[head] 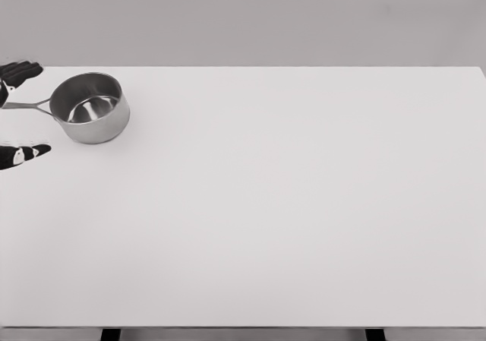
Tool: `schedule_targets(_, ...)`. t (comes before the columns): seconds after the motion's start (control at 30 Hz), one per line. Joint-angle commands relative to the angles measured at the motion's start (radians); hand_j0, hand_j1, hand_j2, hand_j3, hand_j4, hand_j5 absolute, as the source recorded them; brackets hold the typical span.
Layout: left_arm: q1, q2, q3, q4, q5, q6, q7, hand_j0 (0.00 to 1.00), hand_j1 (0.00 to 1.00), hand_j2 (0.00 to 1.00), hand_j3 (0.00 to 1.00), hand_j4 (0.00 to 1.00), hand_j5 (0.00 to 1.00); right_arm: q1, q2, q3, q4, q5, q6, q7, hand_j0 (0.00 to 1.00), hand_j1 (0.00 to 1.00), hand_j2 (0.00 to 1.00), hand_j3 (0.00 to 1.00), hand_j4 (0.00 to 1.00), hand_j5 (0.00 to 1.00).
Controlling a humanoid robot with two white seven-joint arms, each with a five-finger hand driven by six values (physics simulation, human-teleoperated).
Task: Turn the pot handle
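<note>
A shiny steel saucepan (89,107) stands on the white table (273,204) at the far left, near the back edge. Its thin handle (26,105) points left, towards the picture's edge. Only the dark fingertips of my left hand (34,112) show at that edge. One group of fingers (20,71) lies above the handle and another finger (25,155) below it. They are spread wide, and the handle runs between them untouched. The rest of the hand and the arm are cut off. My right hand is out of sight.
The table's back edge runs just behind the pot. Behind it is a plain grey wall. Two dark table legs (111,333) show under the front edge.
</note>
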Motion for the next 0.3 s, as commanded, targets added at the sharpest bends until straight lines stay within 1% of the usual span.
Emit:
schedule_targets(0.0, 0.005, 0.006, -0.036, -0.005, 0.013, -0.003, -0.017, 1.0, 1.0, 1.0, 1.0, 1.0, 1.0, 0.0, 0.0, 0.0, 0.0, 0.0, 0.0, 0.0, 1.0, 1.0, 1.0, 1.0, 1.0, 1.0)
schedule_targets(0.03, 0.011, 0.009, -0.096, -0.005, -0.01, -0.003, -0.03, 1.0, 1.0, 1.0, 1.0, 1.0, 1.0, 0.0, 0.0, 0.0, 0.0, 0.0, 0.0, 0.0, 1.0, 1.0, 1.0, 1.0, 1.0, 1.0)
schedule_targets(0.07, 0.011, 0.009, -0.136, -0.005, -0.046, -0.003, -0.034, 1.0, 1.0, 1.0, 1.0, 1.0, 1.0, 0.0, 0.0, 0.0, 0.0, 0.0, 0.0, 0.0, 1.0, 1.0, 1.0, 1.0, 1.0, 1.0)
schedule_targets(0.1, 0.011, 0.007, -0.156, -0.005, -0.078, -0.003, -0.034, 1.0, 1.0, 1.0, 1.0, 1.0, 1.0, 0.0, 0.0, 0.0, 0.0, 0.0, 0.0, 0.0, 1.0, 1.0, 1.0, 1.0, 1.0, 1.0)
schedule_targets(0.27, 0.011, 0.009, -0.158, -0.005, -0.081, -0.003, -0.034, 1.0, 1.0, 1.0, 1.0, 1.0, 1.0, 0.0, 0.0, 0.0, 0.0, 0.0, 0.0, 0.0, 1.0, 1.0, 1.0, 1.0, 1.0, 1.0)
